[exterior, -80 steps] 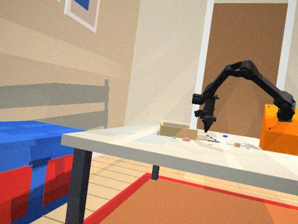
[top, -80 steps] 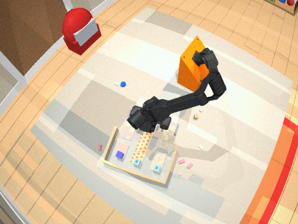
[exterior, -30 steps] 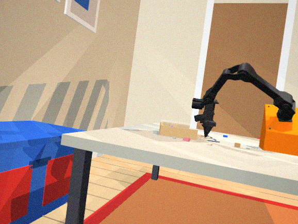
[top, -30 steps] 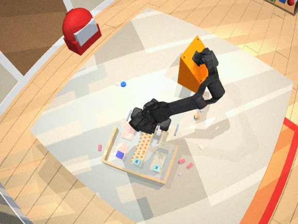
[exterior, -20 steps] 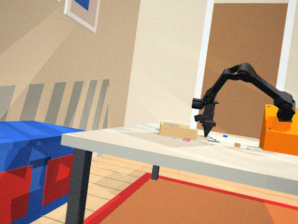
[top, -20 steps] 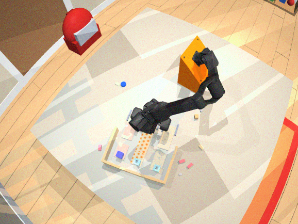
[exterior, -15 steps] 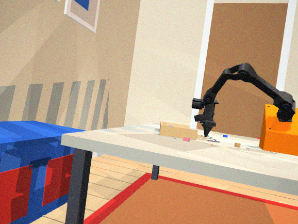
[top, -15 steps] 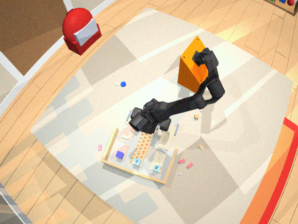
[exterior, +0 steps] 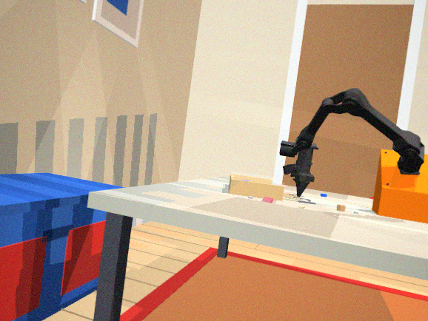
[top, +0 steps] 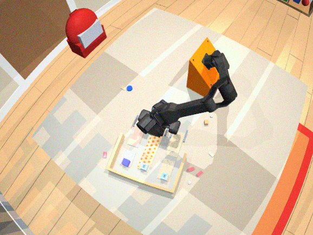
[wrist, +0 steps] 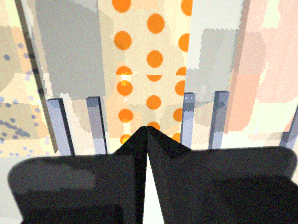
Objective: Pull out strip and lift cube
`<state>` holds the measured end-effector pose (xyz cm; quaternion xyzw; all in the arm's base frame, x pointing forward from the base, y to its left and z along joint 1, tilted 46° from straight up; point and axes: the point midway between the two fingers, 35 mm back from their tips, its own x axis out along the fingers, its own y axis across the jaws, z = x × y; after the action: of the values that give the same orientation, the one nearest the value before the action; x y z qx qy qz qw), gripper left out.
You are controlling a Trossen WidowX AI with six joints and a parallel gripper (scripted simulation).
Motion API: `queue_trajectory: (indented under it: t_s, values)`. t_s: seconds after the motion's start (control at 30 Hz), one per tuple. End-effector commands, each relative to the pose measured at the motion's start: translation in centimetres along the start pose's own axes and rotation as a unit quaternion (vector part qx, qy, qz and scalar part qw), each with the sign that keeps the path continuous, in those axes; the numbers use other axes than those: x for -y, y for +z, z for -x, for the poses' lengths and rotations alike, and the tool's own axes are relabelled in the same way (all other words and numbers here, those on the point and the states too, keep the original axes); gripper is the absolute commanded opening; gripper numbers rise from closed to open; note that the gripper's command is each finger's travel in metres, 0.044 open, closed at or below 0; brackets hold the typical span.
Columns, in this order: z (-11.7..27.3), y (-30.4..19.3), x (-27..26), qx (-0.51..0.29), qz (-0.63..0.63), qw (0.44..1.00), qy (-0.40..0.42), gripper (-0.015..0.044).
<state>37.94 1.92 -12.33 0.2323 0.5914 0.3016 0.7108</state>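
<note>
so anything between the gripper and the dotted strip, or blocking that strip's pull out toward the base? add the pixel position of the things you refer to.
Nothing visible between the gripper (top: 167,133) (exterior: 299,194) (wrist: 147,128) and the dotted strip (top: 149,150) (wrist: 155,24). Metal bars (wrist: 95,125) (wrist: 188,120) flank it, leaving the middle open.

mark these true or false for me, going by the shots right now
1. The end effector is shut. True.
2. The orange-dotted strip carries the purple cube. False: a light blue cube marked W sits on it.
3. The purple cube rests on a strip piece separated by a gap from the pink piece. True.
4. The blue disc lies inside the wooden frame. False: the disc is outside the frame.
5. Two cubes in the frame are marked W. True.
6. The end effector is holding up a cube. False: it holds none.
</note>
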Motion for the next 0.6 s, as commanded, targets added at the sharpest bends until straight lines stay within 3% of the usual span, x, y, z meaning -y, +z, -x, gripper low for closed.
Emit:
queue_trajectory:
  t_s: [0.0, 0.57]
  values:
    - [-0.3, -1.2, -0.1, -0.006, 0.000, 1.000, 0.002, 0.0000]
    - [-0.4, -3.9, 0.0, -0.007, -0.001, 1.000, 0.002, 0.0000]
